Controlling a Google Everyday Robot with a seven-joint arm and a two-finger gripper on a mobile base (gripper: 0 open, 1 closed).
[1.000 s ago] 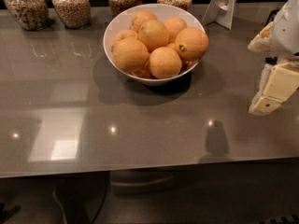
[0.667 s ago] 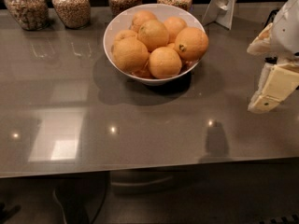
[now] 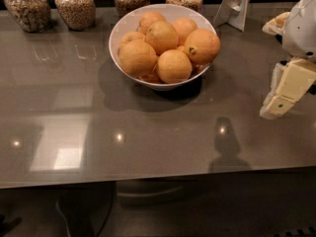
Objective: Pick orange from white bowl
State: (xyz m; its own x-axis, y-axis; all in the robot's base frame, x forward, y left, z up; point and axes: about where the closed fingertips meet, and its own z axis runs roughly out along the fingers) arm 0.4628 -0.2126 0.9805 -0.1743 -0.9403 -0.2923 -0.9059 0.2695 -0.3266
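Item: white bowl [image 3: 123, 33]. Wide, glossy and plain-sided, it stands on the table [image 3: 148, 132], to the left of the hand and farther back, well apart from it.

Contents: oranges heaped above the rim, at least seven showing.
- The orange [image 3: 201, 46], with a small dark stem spot on its face, sits at the side of the heap nearest the hand. It rests against the bowl's rim and touches its neighbours.
- Two large oranges [image 3: 137, 57] lie along the front of the heap.
- The others are stacked behind and above these.

Item: four glass jars [image 3: 75, 6] of grain, in a row at the back edge of the table, beyond the bowl and far left of the hand.

Item: white stand [image 3: 236, 6], upright, behind the hand and just to its left, beside the bowl's far rim.

Item: hand [image 3: 276, 106]. Cream-coloured, it is at the right edge of the view above the table and angled down and to the left. It is wide open. It is apart from the bowl and the fruit.
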